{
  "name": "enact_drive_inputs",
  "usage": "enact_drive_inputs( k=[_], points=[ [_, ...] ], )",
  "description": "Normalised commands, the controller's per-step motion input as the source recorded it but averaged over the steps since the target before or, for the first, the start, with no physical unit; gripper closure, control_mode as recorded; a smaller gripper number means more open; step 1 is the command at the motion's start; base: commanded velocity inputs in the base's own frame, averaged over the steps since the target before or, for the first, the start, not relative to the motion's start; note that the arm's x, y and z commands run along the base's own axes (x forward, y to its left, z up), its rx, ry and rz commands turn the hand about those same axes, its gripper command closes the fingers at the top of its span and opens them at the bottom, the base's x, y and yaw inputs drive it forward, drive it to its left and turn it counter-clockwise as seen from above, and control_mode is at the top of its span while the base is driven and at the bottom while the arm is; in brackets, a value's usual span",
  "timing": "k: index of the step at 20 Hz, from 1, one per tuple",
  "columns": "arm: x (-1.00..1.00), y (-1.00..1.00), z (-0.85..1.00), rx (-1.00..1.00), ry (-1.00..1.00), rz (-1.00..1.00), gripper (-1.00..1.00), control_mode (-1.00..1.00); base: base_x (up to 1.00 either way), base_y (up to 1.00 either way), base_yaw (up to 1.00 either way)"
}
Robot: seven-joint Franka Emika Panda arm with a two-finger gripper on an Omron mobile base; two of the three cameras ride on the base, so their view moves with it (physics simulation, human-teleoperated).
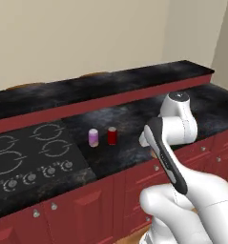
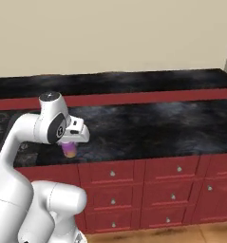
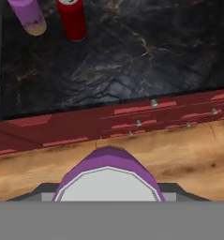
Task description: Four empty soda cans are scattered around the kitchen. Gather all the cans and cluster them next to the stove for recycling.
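Purple can in grip at counter edge

Gripper [image 2: 70, 142] clamps a purple can [image 2: 70, 150] – cylindrical, silver-topped – above the marbled counter's [image 2: 148, 128] front edge. Another purple can [image 1: 93, 137] and a red can [image 1: 112, 136] stand upright beside the flat black stove [image 1: 25, 155]

Purple can [image 1: 93, 137] with orange base; red can [image 1: 112, 136]; third purple can [image 3: 108, 178], silver-topped. Black marbled counter [image 1: 134, 119]. Black stove [image 1: 29, 152], white rings. Dark red cabinets [image 2: 172, 190]. Light wood floor [image 3: 188, 159].
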Motion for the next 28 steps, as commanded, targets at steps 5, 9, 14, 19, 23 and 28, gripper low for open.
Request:
enact_drive_inputs(
  k=[5,9,14,19,23,28],
  points=[
    [0.0,0.0,0.0,0.0,0.0,0.0,1.0,1.0,0.27,0.12,0.42],
    [0.0,0.0,0.0,0.0,0.0,0.0,1.0,1.0,0.49,0.13,0.34],
    [0.0,0.0,0.0,0.0,0.0,0.0,1.0,1.0,0.63,0.1,0.3],
    [0.0,0.0,0.0,0.0,0.0,0.0,1.0,1.0,0.37,0.06,0.21],
    [0.0,0.0,0.0,0.0,0.0,0.0,1.0,1.0,0.1,0.07,0.13],
    [0.0,0.0,0.0,0.0,0.0,0.0,1.0,1.0,0.04,0.14,0.1]
  ],
)
